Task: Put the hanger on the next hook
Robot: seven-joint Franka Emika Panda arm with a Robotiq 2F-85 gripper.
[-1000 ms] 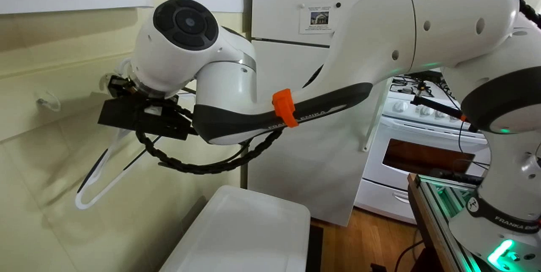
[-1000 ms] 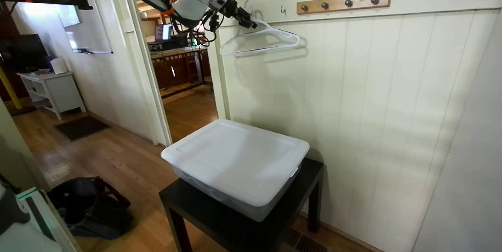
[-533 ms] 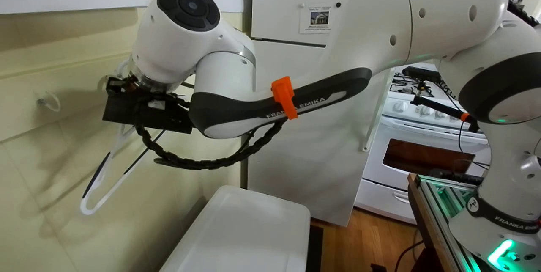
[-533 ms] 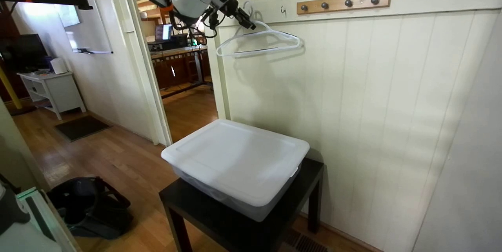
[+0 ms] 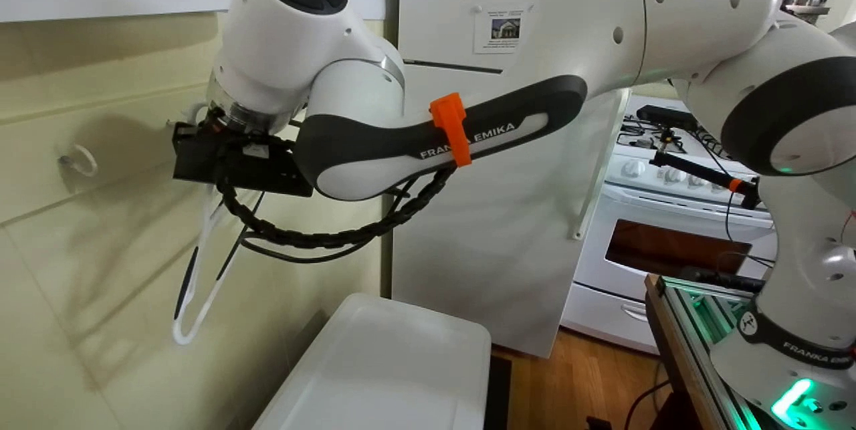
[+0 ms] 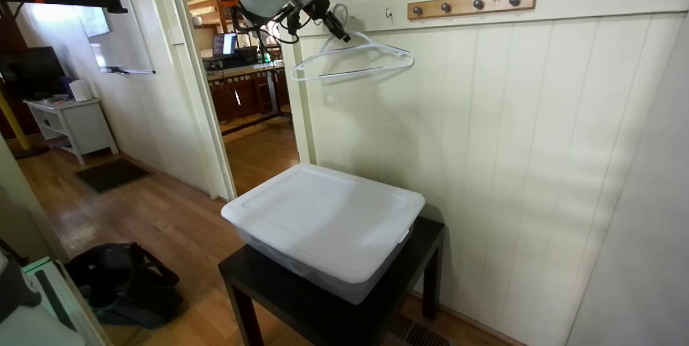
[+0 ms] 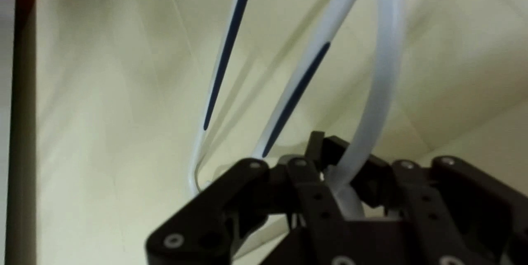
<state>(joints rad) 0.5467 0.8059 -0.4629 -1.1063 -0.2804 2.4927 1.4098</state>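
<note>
Hanger (image 6: 352, 72): at hook height, close to the wall (image 6: 484, 120); we judge the lifting part of the task done
End effector (image 6: 344, 37): clamped on the hanger near its top, as we see in the wrist view
Metal hook (image 6: 388, 13): the hanger's top near it but apart in an exterior view; we judge that hooking on, letting go and backing off remain
Wall: whether the hanger touches it, we cannot tell

Soft shadows are cast across the cream panelled wall (image 6: 484, 136)
In the wrist view, the jointed black gripper (image 7: 328, 155) is blurred.
</note>
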